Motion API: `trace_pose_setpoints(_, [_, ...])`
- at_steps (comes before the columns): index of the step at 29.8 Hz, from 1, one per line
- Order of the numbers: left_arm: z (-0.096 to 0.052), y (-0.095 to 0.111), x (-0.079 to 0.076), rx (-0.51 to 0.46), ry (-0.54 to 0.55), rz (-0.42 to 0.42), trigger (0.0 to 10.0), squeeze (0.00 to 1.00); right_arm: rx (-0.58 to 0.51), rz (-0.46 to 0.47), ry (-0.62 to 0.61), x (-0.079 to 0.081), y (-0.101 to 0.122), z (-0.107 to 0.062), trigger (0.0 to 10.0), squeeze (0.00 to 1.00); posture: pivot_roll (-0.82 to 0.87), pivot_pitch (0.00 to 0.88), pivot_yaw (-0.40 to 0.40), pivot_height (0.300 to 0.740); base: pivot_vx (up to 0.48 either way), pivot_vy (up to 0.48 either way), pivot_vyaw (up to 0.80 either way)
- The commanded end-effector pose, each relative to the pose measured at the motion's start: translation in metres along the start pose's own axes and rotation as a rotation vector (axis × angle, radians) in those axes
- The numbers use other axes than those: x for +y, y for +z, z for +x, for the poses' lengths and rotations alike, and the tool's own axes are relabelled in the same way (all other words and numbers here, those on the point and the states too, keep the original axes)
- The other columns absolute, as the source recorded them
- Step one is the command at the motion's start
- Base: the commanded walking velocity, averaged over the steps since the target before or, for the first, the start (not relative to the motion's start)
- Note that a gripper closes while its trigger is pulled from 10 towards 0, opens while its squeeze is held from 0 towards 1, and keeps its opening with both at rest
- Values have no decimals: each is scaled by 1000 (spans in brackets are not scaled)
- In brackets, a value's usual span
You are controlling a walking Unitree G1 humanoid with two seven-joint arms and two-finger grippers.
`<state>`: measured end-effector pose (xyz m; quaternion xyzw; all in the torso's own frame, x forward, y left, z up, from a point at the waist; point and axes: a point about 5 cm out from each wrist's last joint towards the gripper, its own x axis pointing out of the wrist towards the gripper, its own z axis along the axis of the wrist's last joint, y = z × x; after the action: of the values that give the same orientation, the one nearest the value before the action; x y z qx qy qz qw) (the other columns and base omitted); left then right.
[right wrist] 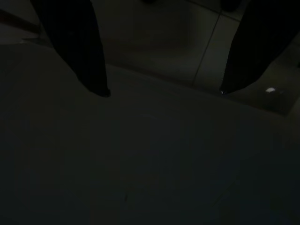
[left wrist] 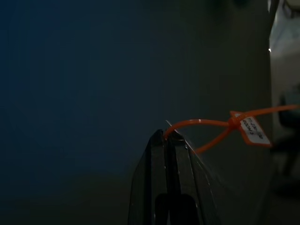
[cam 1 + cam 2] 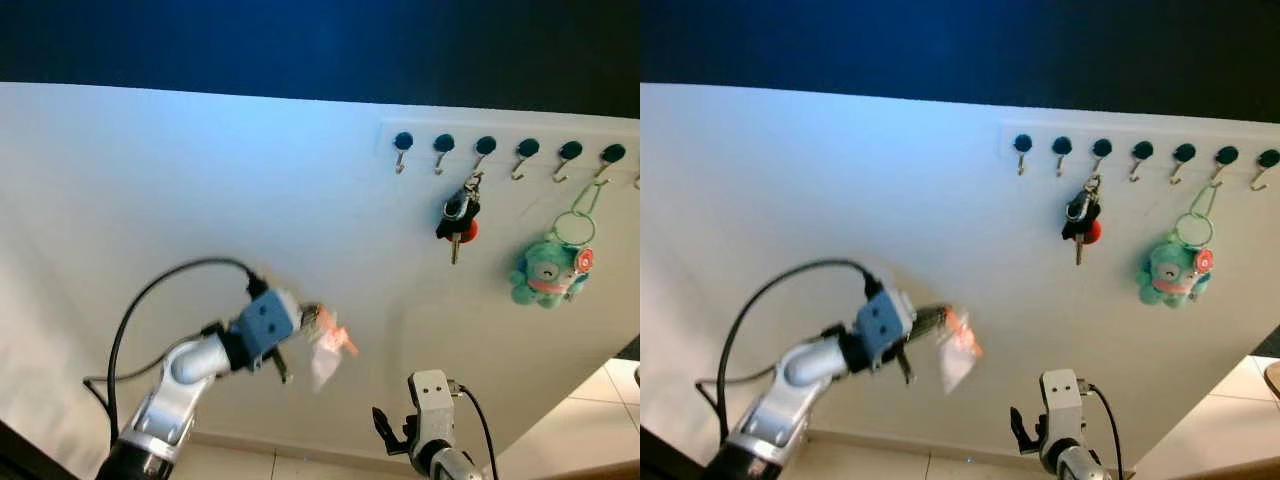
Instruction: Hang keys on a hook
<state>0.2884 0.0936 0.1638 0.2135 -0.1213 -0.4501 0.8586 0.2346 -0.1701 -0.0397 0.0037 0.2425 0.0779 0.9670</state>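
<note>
Currently the left gripper (image 3: 305, 322) is raised in front of the white wall (image 3: 200, 180), well below and to the left of the hook rail (image 3: 510, 140), fingers pressed together on the orange loop (image 2: 197, 129) of a blurred key bundle (image 3: 328, 350) with an orange-and-white tag (image 2: 253, 130). Left wrist view confirms it: both black fingers (image 2: 159, 178) shut tight, orange zip-tie loop pinched at the tips, white label hanging off the far end. The bundle hangs just beside the fingertips, apart from every hook. The rail carries a row of black-capped metal hooks; the leftmost hook (image 3: 402, 150) and the one next to it are bare. The third hook (image 3: 484, 152) holds a black-and-red key set (image 3: 458, 222) on a carabiner. Further right, a teal plush keychain (image 3: 548, 272) hangs by a green loop from another hook (image 3: 610, 160). The right gripper (image 3: 392, 428) sits low near the base of the wall, idle; right wrist view is very dark but shows its two fingers (image 1: 79, 47) spread wide apart over the tiled floor (image 1: 187, 42).
</note>
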Motion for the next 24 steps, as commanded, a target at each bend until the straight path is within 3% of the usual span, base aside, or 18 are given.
trace_pose_setpoints(1, [7, 12, 1, -33, -18, -8, 10000, 0, -13, 0, -6, 0, 1, 0, 10000, 0, 64, 24, -19, 740, 0, 0, 0])
trace_pose_setpoints(3, [17, 30, 8, -73, -31, 17, 10000, 0, -11, -4, -5, 1, -1, -1, 10000, 0, 56, 29, -17, 740, 0, 0, 0])
trace_pose_setpoints(8, [24, 42, 16, -89, -20, 50, 10000, 0, -7, -11, -1, 3, -2, -1, 10000, 0, 51, 30, -15, 740, 0, 0, 0])
trace_pose_setpoints(14, [31, 74, 40, -107, 97, 92, 10000, 0, -19, -6, 6, 6, -3, -2, 10000, 0, 48, 33, -17, 740, 0, 0, 0])
trace_pose_setpoints(17, [32, 76, 42, -102, 107, 88, 10000, 0, -23, -2, 9, 7, -3, -2, 10000, 0, 48, 33, -17, 740, 0, 0, 0])
trace_pose_setpoints(19, [32, 76, 48, -62, 156, 64, 10000, 0, -43, 1, 23, 9, 1, -1, 10000, 0, 51, 35, -21, 740, 0, 0, 0])
trace_pose_setpoints(20, [30, 70, 56, 30, 223, 22, 10000, 0, -89, -12, 67, 14, 9, 2, 10000, 0, 52, 36, -20, 740, 0, 0, 0])
trace_pose_setpoints(21, [28, 68, 58, 60, 239, -4, 10000, 0, -120, -25, 97, 17, 14, 3, 10000, 0, 52, 37, -20, 740, 0, 0, 0])
trace_pose_setpoints(24, [26, 66, 55, 79, 220, -35, 10000, 0, -165, -41, 140, 22, 21, 4, 10000, 0, 53, 37, -19, 740, 0, 0, 0])
